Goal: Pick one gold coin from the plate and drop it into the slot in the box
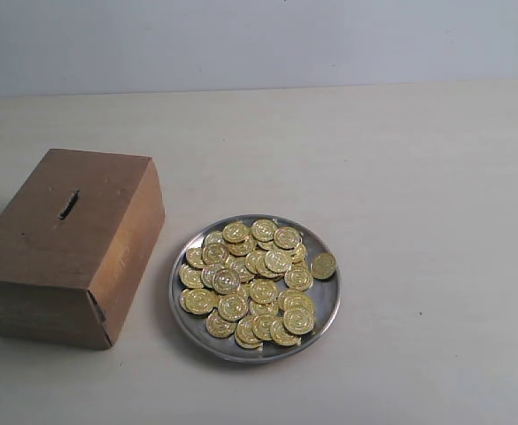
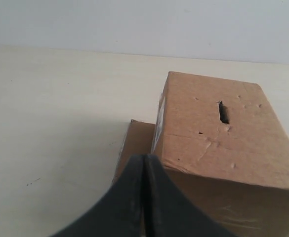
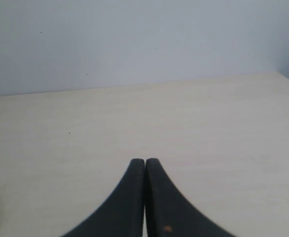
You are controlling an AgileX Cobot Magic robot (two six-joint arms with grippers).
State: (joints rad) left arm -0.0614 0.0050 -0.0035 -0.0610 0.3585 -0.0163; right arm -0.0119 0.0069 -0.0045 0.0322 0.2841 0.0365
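The round, shallow silver-grey metal plate (image 1: 328, 303) sits on the pale cream tabletop (image 1: 418, 177), heaped with embossed gold coins (image 1: 254, 279). The brown rectangular cardboard box (image 1: 59, 239) stands just beside it, broad face up, so the short dark slot (image 1: 68, 204) is open to a drop from above. Set this close, the carry from dish to slit is short. One coin (image 1: 323, 265) lies a little apart against the rim and is probably the easiest to pinch singly.

Neither arm shows in the exterior view. The left gripper (image 2: 144, 159) has its black fingers pressed together with nothing between them. It faces the box's near corner, with the slot ahead of it on the top face. The right gripper (image 3: 144, 162) is likewise closed and empty, over bare table. Only a sliver of the plate's rim shows at the edge of its view, so the coins lie off to its side, though I can't tell how far. Either pincer would need to open before taking a coin
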